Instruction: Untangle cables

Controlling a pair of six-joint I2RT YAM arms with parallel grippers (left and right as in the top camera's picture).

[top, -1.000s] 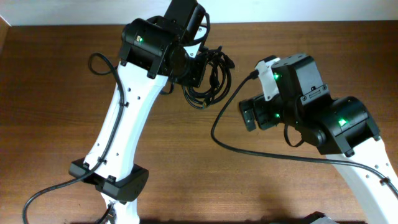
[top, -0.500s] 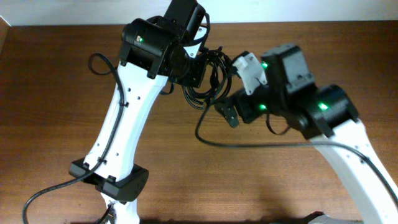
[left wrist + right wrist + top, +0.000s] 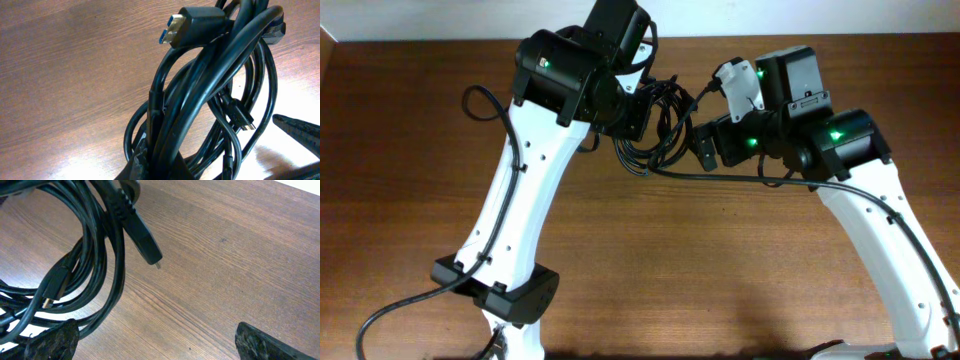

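Note:
The cables (image 3: 662, 125) are a bundle of thin black loops hanging from my left gripper (image 3: 642, 112), which is shut on them high above the table. In the left wrist view the cables (image 3: 210, 100) rise from my clamped gripper (image 3: 160, 169), with a blue-tongued USB plug (image 3: 192, 25) on top and a small plug (image 3: 243, 121) lower right. My right gripper (image 3: 703, 152) stands open just right of the bundle. In the right wrist view the loops (image 3: 95, 245) and a black plug (image 3: 142, 240) hang at the left, one loop touching the left finger (image 3: 50, 342); nothing lies between the fingers.
The wooden table (image 3: 410, 150) stretches all round. The thick black arm cable (image 3: 740, 178) of the right arm sags under its wrist close to the bundle. The left arm's base (image 3: 500, 290) stands at the front left. The right gripper's finger (image 3: 300, 131) shows in the left wrist view.
My right arm has swung toward the back of the table and a little to the left, bringing its open gripper right beside the cable bundle. The left arm and the held bundle have stayed in place.

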